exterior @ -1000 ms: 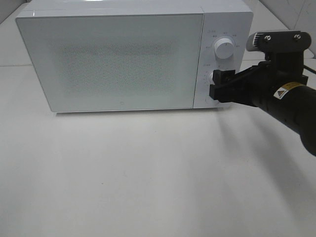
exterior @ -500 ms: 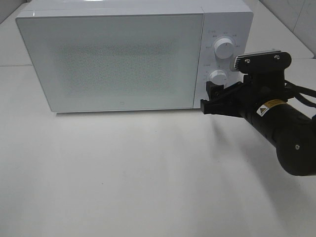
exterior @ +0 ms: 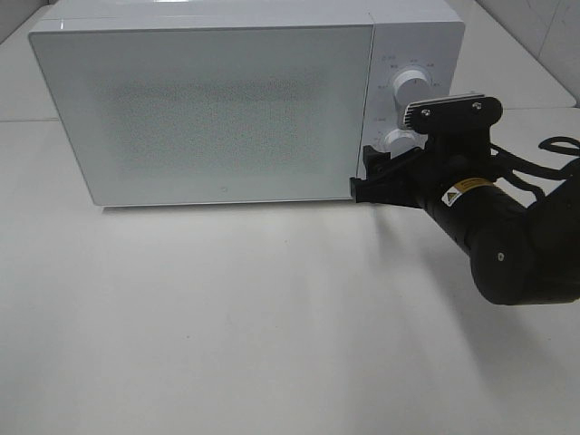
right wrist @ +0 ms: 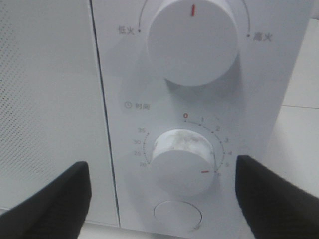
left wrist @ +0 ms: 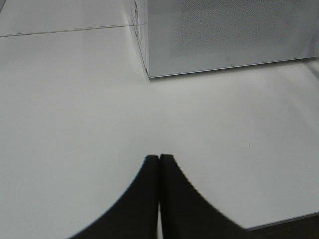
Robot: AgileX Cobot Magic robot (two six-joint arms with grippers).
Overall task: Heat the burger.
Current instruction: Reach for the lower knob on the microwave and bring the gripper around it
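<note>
The burger is hidden; nothing of it shows through the closed, dotted door of the white microwave [exterior: 217,109]. My right gripper [exterior: 367,174] is open and hovers in front of the control panel's lower left, by the door's edge. In the right wrist view its two black fingers [right wrist: 50,199] stand wide apart on either side of the lower timer knob [right wrist: 182,157] without touching it. The knob's red mark points to the lower right. My left gripper [left wrist: 159,159] is shut, empty, well above the table in front of the microwave's corner [left wrist: 149,74].
An upper power knob [right wrist: 192,42] sits above the timer knob, and a round push button [right wrist: 178,215] below it. The white table [exterior: 227,317] stretches in front of the microwave. My right arm [exterior: 507,245] fills the right side.
My right gripper has drawn nearer to the timer knob and moved down and to the left, toward the door's lower right corner. It has stayed open.
</note>
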